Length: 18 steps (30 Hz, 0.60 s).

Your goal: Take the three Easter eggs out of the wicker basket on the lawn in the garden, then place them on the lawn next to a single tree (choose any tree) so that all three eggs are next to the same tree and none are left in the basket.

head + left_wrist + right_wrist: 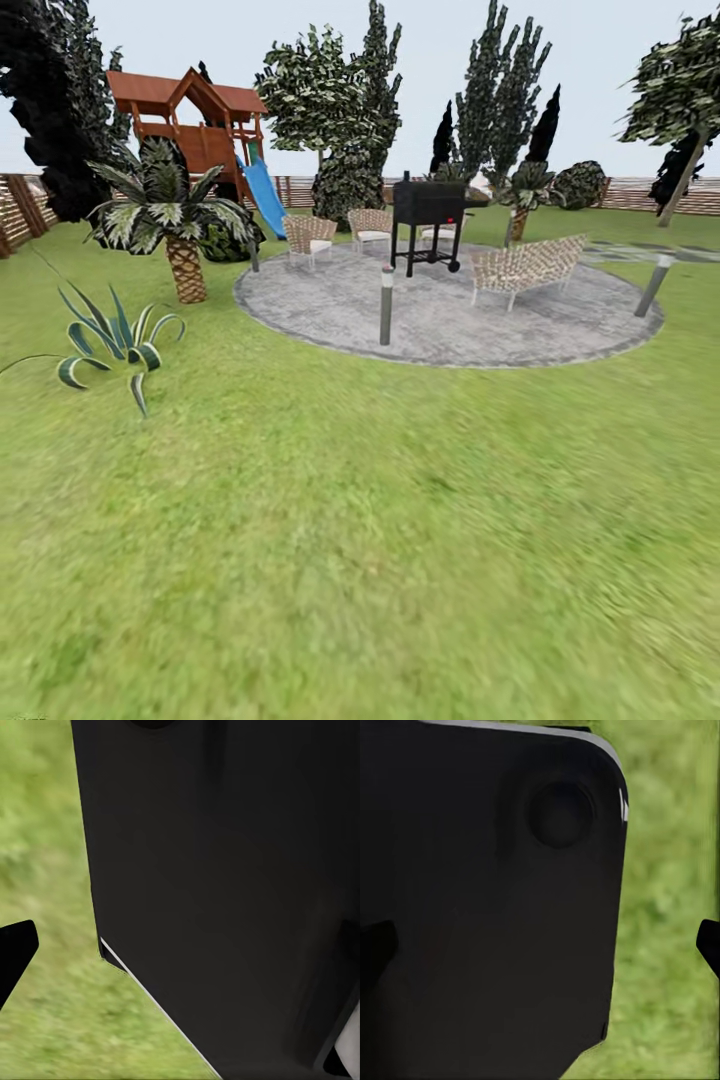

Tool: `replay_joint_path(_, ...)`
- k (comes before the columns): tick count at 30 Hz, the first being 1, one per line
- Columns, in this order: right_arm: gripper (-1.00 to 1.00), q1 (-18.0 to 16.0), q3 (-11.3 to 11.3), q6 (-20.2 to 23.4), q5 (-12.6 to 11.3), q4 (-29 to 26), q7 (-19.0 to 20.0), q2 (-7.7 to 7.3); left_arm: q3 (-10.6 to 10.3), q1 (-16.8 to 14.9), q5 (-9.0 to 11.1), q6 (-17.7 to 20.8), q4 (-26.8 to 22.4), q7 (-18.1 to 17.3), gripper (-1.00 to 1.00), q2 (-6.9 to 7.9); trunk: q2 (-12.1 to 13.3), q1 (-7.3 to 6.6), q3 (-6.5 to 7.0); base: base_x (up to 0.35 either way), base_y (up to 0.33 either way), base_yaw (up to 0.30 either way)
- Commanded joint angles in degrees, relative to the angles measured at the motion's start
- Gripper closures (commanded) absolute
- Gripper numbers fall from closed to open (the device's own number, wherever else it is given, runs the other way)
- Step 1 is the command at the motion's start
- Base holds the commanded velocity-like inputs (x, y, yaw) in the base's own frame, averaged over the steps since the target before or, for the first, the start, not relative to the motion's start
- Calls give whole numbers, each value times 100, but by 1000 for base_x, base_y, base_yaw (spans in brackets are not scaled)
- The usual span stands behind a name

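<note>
Green mottled lawn (380, 560) across the whole near ground in the head view, blurred; far off, a round grey paved patio (440, 310) with a black grill (428, 222), wicker chairs (310, 238) and a wicker sofa (528, 265); short palm (172, 215) and spiky agave (115, 340) at left, wooden playhouse with blue slide (205, 130) behind, slat fence (640, 195) along the far edge. Pale-trunked tree (680, 130) at far right, a likely drop spot. No sign of eggs or basket from here, so whereabouts unknown, still to be found. Left wrist view: dark robot body panel (225, 885), grass beside, one black finger tip (16, 952) at the edge; fingers apart or together, cannot tell. Right wrist view: dark panel (487, 907), grass, finger tips (708, 941) at both edges, likely apart, not certain. Eggs probably light, hard, smooth, apt to roll; best pinched across the middle band.
</note>
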Motion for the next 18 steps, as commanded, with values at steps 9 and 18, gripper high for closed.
replay_joint_path(9, -100, -2, 3, -25, 5, 12, 0, -13, 4, -3, 8, 8, -2, -2, -100, 3, -2, 3, -5, 334, 0, 189)
replay_joint_path(18, -100, -2, 60, 3, 11, 61, 7, -23, 4, -3, 8, 8, -2, -2, -100, 3, -2, 3, -5, 334, 0, 3)
